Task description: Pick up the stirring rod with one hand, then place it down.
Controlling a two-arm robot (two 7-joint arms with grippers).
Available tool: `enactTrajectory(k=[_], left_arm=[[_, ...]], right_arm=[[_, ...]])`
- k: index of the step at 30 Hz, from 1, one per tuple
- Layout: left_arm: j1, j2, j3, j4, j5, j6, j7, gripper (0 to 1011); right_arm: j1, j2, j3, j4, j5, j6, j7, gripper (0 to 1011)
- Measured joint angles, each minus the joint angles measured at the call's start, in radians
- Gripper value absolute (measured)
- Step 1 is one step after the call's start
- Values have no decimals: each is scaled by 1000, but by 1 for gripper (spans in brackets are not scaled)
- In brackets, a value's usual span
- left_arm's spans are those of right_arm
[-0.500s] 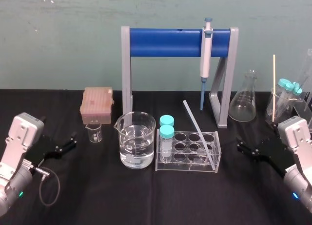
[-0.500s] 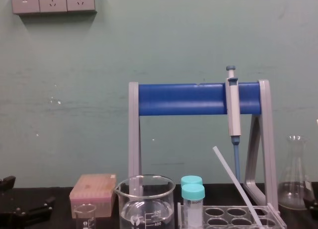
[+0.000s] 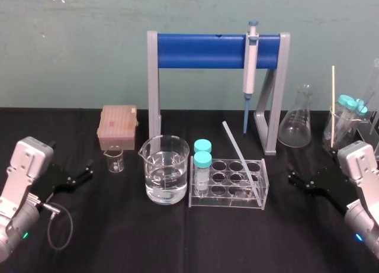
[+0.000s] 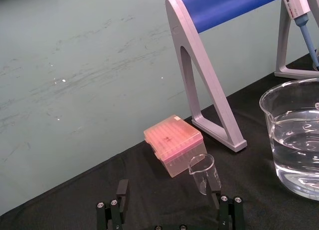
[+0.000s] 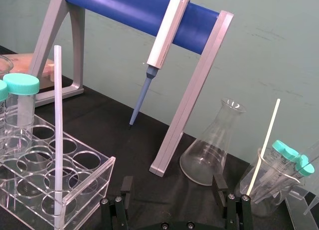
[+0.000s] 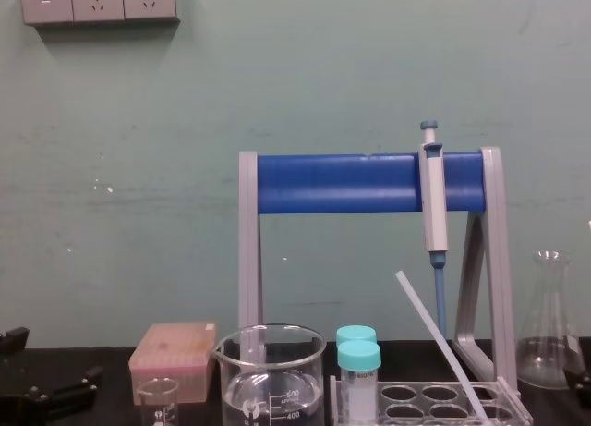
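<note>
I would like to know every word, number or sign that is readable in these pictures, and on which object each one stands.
"500": printed scale on the large beaker, chest view.
"400": just under it on the same scale.
Small print between these two numbers: too blurred to read.
Scale marks on the small beaker: too small to read.
Pipette and pink tip box: no readable text.

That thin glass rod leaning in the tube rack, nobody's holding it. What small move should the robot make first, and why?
Probably ease the right gripper toward the stirring rod's free upper part. The rod leans in the rack's right end, untouched, and that gripper sits open just right of the rack. The left gripper is parked open left of the large beaker.
</note>
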Motion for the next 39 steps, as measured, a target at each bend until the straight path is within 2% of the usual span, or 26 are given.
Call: enactTrajectory(k=[39], left_arm=[[0, 0, 0, 0, 0, 0, 0, 1000]], right_arm=[[0, 0, 0, 0, 0, 0, 0, 1003]])
